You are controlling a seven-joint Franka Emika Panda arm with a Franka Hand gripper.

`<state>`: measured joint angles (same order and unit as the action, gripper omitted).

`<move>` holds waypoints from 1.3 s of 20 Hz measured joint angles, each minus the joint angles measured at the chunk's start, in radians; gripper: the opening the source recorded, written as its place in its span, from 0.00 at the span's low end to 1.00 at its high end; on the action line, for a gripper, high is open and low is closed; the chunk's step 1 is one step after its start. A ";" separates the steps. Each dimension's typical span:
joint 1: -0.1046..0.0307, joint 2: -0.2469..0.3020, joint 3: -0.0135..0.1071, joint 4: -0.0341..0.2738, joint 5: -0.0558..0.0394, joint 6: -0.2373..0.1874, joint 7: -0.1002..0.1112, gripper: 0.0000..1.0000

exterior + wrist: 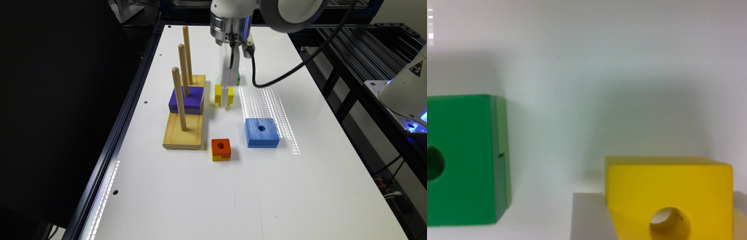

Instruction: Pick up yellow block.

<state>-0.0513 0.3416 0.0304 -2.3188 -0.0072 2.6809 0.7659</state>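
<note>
The yellow block (219, 94) is beside the wooden peg base, near the table's far half. My gripper (224, 97) comes straight down over it, with a white finger across its front. In the wrist view the yellow block (669, 197) shows its round hole, and grey fingers (588, 217) press against both of its sides. The gripper (662, 222) is shut on the yellow block. Whether the block rests on the table or hangs just above it, I cannot tell.
A green block (459, 157) lies just behind the gripper. The wooden base (183, 133) holds three pegs and a purple block (186, 100). Nearer are an orange-topped block (221, 149) and a blue block (262, 132). A black cable (283, 75) hangs from the wrist.
</note>
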 joint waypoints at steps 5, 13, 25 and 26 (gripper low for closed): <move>0.000 -0.022 0.000 -0.007 0.0000 -0.018 0.000 0.00; 0.000 -0.084 0.000 -0.007 0.0000 -0.074 0.000 0.00; 0.001 -0.184 0.013 -0.010 0.0020 -0.165 0.003 0.00; 0.001 -0.201 0.015 -0.010 0.0022 -0.183 0.003 0.00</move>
<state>-0.0504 0.1409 0.0456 -2.3292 -0.0049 2.4978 0.7694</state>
